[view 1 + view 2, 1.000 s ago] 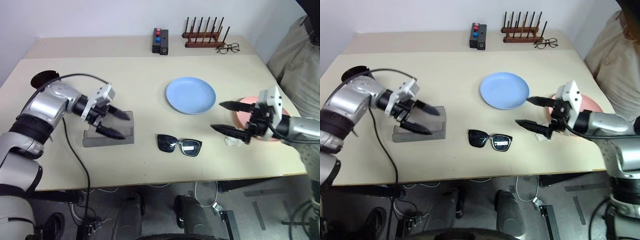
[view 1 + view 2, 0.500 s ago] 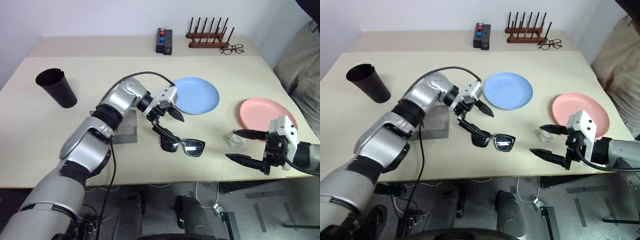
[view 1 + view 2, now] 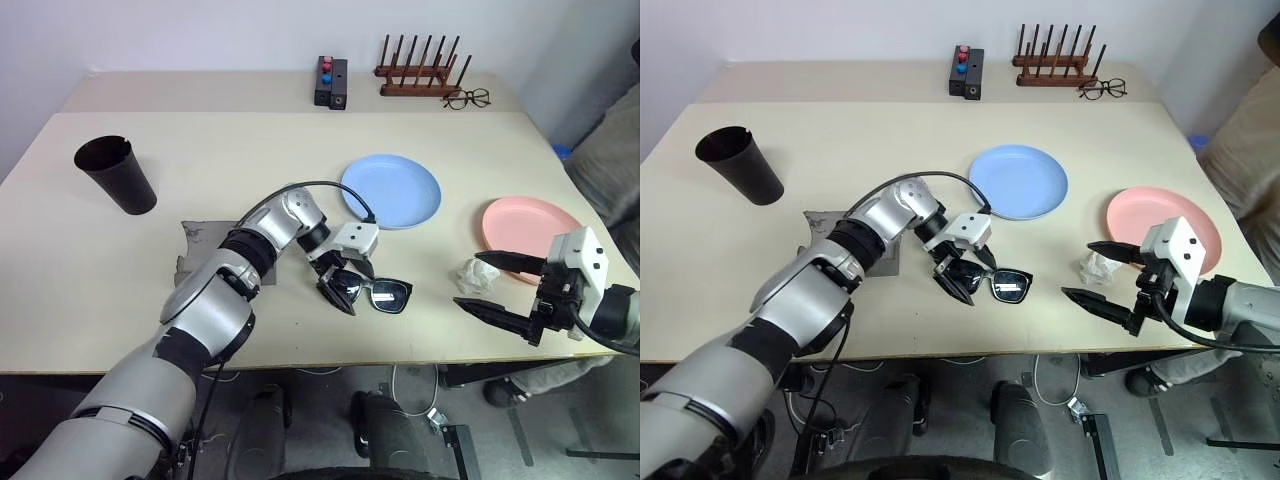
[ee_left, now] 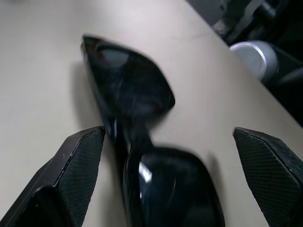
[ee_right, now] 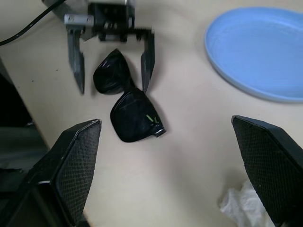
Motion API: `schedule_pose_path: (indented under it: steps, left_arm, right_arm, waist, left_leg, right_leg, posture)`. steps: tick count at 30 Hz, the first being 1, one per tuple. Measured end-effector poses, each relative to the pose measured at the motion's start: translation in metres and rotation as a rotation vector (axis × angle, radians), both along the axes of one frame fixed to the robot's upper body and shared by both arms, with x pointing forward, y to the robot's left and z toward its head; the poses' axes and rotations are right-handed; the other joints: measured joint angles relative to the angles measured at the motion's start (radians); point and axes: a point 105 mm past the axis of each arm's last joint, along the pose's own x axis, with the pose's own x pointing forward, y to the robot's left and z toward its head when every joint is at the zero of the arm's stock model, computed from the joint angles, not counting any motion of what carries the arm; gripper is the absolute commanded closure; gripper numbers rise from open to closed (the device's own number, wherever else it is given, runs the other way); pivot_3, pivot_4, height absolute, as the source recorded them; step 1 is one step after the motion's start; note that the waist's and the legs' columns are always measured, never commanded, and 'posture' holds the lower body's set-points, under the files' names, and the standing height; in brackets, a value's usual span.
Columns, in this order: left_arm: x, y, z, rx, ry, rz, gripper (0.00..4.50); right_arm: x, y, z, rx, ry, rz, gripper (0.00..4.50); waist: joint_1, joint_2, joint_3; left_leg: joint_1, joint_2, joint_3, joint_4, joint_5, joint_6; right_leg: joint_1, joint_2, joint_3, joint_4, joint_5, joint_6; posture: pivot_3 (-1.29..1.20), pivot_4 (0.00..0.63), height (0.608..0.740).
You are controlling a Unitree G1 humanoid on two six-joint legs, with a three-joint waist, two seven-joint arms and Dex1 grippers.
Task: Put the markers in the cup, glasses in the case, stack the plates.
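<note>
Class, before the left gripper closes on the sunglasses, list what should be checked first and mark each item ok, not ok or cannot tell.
1. Left gripper open: ok.
2. One lens of the sunglasses sits between its fingers: ok.
3. Fingers low enough to grip the frame: cannot tell.
4. Grey case open to take them: cannot tell, the arm hides most of it.
5. Right gripper apart from the sunglasses: ok.
6. Crumpled scrap away from the sunglasses: ok.

Black sunglasses (image 4: 137, 123) lie on the table (image 4: 42, 71) between spread jaws.
</note>
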Motion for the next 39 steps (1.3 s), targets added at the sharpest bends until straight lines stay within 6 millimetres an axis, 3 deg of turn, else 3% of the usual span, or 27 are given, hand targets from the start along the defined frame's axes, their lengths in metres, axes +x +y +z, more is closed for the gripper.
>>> schedule_pose_path:
  steps: [2,8,10,14,17,22,29,31,35,39]
  left_arm:
    - [0.0,-0.001,0.0,0.003,-0.005,0.005,0.85]
    - [0.001,-0.002,-0.001,-0.005,-0.004,0.015,3.74]
    - [0.0,-0.004,0.004,-0.032,-0.005,0.008,4.47]
    - [0.0,-0.007,0.006,-0.043,-0.013,-0.002,4.49]
    - [-0.001,-0.006,0.004,-0.036,-0.007,0.0,4.49]
    - [0.002,-0.003,0.009,-0.031,0.052,0.064,4.49]
    - [0.02,0.022,0.065,-0.06,0.087,0.225,4.49]
    - [0.018,0.036,0.079,-0.069,0.111,0.252,4.49]
    - [0.019,0.098,0.114,-0.053,0.11,0.391,4.49]
    - [0.015,0.124,0.119,-0.035,0.129,0.441,4.49]
  right_arm:
    - [0.002,0.0,0.002,0.002,-0.013,0.0,0.0]
    - [0.007,0.001,0.0,0.004,-0.014,-0.002,0.0]
    - [0.008,0.0,0.001,0.005,-0.018,-0.005,0.0]
    - [0.011,0.002,0.005,0.005,-0.042,0.003,0.0]
    - [0.012,0.001,0.003,0.006,-0.034,0.0,0.0]
    - [0.013,0.004,0.001,-0.002,-0.037,0.011,0.0]
    - [0.017,0.005,0.004,0.003,-0.053,0.018,0.0]
    - [0.019,0.008,0.005,0.013,-0.062,0.029,0.0]
    - [0.023,0.011,0.004,0.041,-0.058,0.04,0.0]
    - [0.027,0.019,0.007,0.054,-0.07,0.073,0.0]
  waist:
    - [0.0,0.0,0.0]
    - [0.0,0.0,0.0]
    - [0.003,0.003,-0.002]
    - [0.002,0.005,-0.003]
    - [-0.002,0.006,-0.004]
    - [-0.003,0.006,-0.004]
    - [-0.002,0.007,-0.003]
    - [-0.008,0.007,-0.002]
    - [-0.029,0.009,0.0]
    - [-0.019,0.009,0.0]
  left_leg:
    - [0.0,0.0,0.0,0.0,0.0,0.0]
    - [0.0,0.0,0.0,0.0,0.0,0.0]
    - [0.002,0.0,0.0,0.0,0.0,0.0]
    - [0.005,0.0,0.0,0.006,0.0,0.0]
    - [0.016,0.001,0.0,0.001,-0.002,-0.002]
    - [0.014,0.0,0.001,0.0,-0.002,0.001]
    - [0.009,0.0,0.001,-0.003,-0.005,0.007]
    - [0.009,0.0,0.001,-0.003,-0.005,0.008]
    - [0.009,0.001,0.001,-0.004,-0.005,0.008]
    - [0.009,0.001,0.001,-0.002,-0.005,0.008]
  right_leg:
    - [0.0,0.0,0.0,0.0,0.0,0.0]
    - [0.0,0.0,0.0,0.0,0.0,0.0]
    - [0.003,0.0,0.0,0.0,0.0,0.0]
    - [0.011,0.0,0.0,-0.001,0.0,0.0]
    - [0.024,0.0,-0.001,-0.014,0.0,0.001]
    - [0.022,-0.001,-0.001,-0.017,0.001,-0.001]
    - [0.015,0.0,0.0,-0.011,-0.001,0.004]
    - [0.013,0.0,0.0,-0.01,-0.002,0.004]
    - [0.011,0.0,0.001,-0.005,-0.002,0.005]
    - [0.011,0.0,0.0,-0.004,-0.003,0.005]
  posture:
    - [0.0,0.15,0.74]
    - [0.0,0.15,0.74]
    - [0.0,0.15,0.74]
    - [0.0,0.15,0.74]
    - [0.0,0.15,0.74]
    - [0.0,0.15,0.74]
    - [0.0,0.15,0.74]
    - [0.0,0.15,0.74]
    - [0.0,0.15,0.74]
    - [0.0,0.15,0.74]
